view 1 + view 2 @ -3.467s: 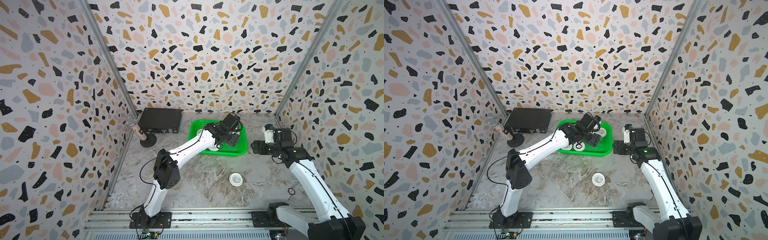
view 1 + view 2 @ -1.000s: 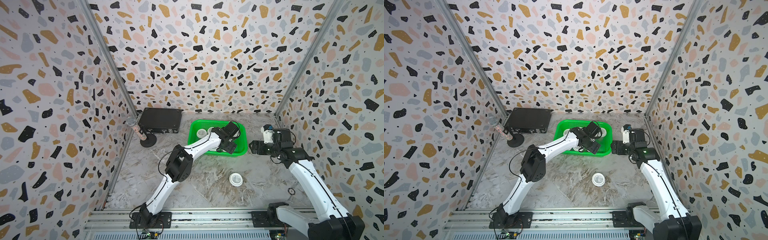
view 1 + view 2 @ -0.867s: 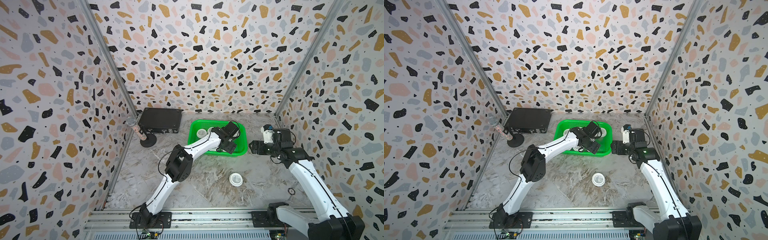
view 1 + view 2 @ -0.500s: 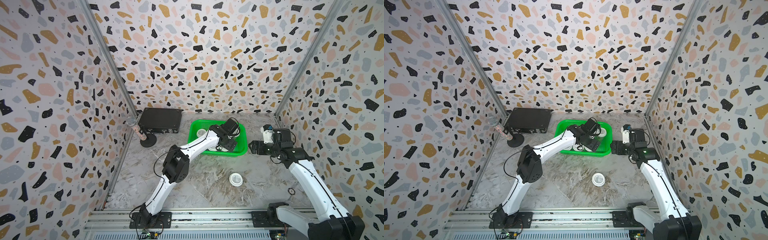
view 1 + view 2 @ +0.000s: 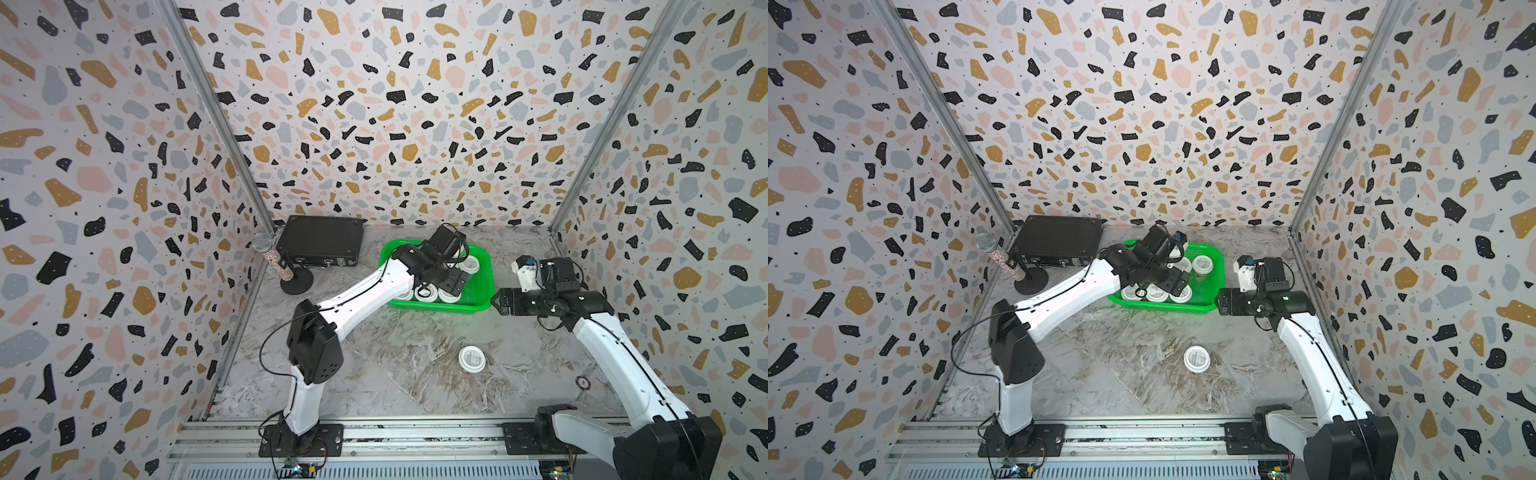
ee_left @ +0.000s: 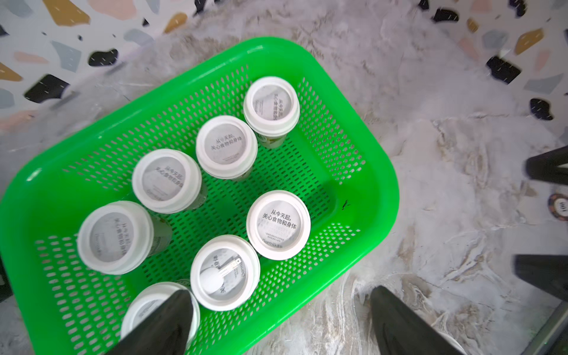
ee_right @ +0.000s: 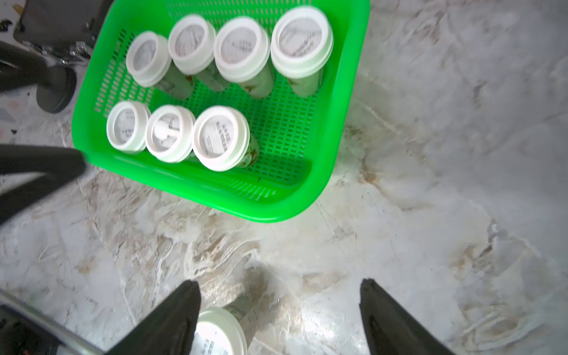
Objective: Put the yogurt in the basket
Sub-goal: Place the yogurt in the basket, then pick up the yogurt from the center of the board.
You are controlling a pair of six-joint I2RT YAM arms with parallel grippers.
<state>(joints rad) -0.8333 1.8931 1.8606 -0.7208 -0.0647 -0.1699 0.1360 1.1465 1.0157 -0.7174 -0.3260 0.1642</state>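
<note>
Yogurt beneath left end effector

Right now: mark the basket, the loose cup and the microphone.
basket (image 5: 436, 306), in a top view, near wall
loose cup (image 5: 472, 359), in a top view, lid centre
microphone (image 5: 262, 242), in a top view, mesh head

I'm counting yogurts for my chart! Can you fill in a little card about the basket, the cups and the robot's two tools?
basket: green, at the back of the table
cups in basket: seven, lids up
cup outside: one, lid up on the table, in front of the basket
left tool: open, empty, over the basket
right tool: open, empty, beside the basket
other things: black case, microphone on a stand
job left: one cup to go
</note>
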